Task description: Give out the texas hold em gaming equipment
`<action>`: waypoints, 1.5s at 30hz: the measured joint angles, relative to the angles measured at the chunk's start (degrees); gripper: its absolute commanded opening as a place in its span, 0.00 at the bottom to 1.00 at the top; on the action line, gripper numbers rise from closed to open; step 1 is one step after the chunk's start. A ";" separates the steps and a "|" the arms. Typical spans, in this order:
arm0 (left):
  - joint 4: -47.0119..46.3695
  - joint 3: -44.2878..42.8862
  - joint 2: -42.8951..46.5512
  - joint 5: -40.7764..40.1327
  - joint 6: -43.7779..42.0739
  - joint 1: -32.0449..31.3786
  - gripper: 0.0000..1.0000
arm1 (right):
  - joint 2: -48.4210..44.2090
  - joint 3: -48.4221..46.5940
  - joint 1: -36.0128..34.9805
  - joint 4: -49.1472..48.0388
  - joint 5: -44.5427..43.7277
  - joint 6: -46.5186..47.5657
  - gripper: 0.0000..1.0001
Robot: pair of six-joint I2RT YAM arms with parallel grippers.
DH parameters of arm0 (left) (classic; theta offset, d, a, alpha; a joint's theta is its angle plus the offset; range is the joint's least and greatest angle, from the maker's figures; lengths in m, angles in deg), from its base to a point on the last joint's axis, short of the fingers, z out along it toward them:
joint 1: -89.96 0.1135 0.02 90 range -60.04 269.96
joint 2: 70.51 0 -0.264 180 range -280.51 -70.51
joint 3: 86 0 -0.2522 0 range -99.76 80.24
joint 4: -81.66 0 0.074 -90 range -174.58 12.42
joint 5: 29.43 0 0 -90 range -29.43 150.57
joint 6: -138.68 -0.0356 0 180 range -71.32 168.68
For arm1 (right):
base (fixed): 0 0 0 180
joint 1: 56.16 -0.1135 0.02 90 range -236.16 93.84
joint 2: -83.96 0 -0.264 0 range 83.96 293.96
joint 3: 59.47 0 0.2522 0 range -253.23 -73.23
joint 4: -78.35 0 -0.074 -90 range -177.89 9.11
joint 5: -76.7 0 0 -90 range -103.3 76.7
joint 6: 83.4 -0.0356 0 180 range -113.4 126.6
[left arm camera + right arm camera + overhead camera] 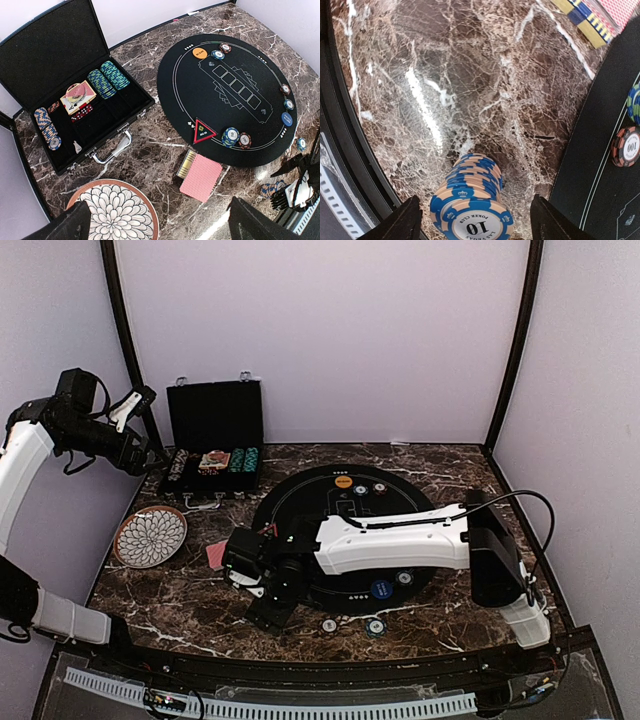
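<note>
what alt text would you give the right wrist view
A stack of blue poker chips, top one marked 10, stands on the marble table, flanked by the open right gripper. A black mat holding a red 100 chip lies to the right; a red-backed card deck sits top right.

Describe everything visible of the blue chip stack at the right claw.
A tall column of round, plastic-looking chips, the blue chip stack has edges striped blue and tan and a white top face printed 10 and POKER CLUB. It stands on the marble table beside the black mat, between the open fingers of the right claw, apparently untouched.
</note>
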 measured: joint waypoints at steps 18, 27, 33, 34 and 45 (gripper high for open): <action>0.00 0.00 0.02 -0.04 0.00 0.00 0.99 | 0.00 -0.02 -0.02 -0.02 -0.37 -0.15 0.50; 0.00 0.00 0.02 -0.04 0.00 0.00 0.99 | 0.00 -0.37 -0.15 0.35 -0.63 -0.31 0.31; 0.00 0.00 0.02 -0.07 0.00 0.00 0.99 | 0.00 -0.96 -0.22 0.87 -1.46 -0.31 0.18; -0.02 0.00 0.02 -0.07 0.00 0.00 0.99 | 0.00 -1.14 -0.22 1.11 -1.55 -0.31 0.16; -0.02 0.00 0.02 -0.07 0.00 0.00 0.99 | 0.00 -4.52 -0.20 4.90 -3.48 -0.37 0.10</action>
